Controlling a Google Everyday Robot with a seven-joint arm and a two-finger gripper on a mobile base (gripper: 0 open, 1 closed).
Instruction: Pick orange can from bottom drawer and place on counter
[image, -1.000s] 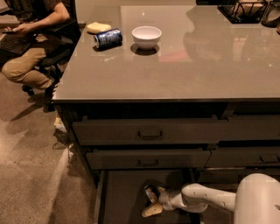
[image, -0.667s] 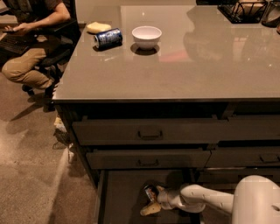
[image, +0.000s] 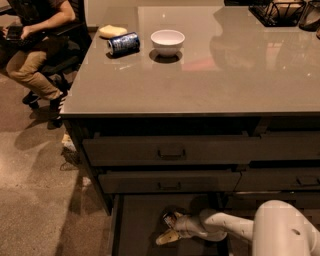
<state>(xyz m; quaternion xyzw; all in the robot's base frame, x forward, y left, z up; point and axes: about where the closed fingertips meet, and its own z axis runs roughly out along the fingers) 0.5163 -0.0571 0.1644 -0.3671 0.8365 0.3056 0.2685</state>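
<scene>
The orange can (image: 168, 218) lies on the floor of the open bottom drawer (image: 135, 225), its silver end facing me. My gripper (image: 167, 229) reaches into the drawer from the right on a white arm (image: 225, 227). It is open at the can. One pale finger (image: 165, 238) points down-left just in front of the can, with a dark gap between them. The other finger is hidden behind the can. The counter (image: 210, 75) lies above the drawers.
On the counter's far left stand a white bowl (image: 167, 41), a blue can (image: 123, 43) on its side and a yellow sponge (image: 112, 31). A wire rack (image: 280, 11) is at the far right. Two shut drawers (image: 170, 150) sit above the open one. A seated person (image: 35, 40) is at left.
The gripper has shifted very slightly left at the can. The can has stayed on the drawer floor.
</scene>
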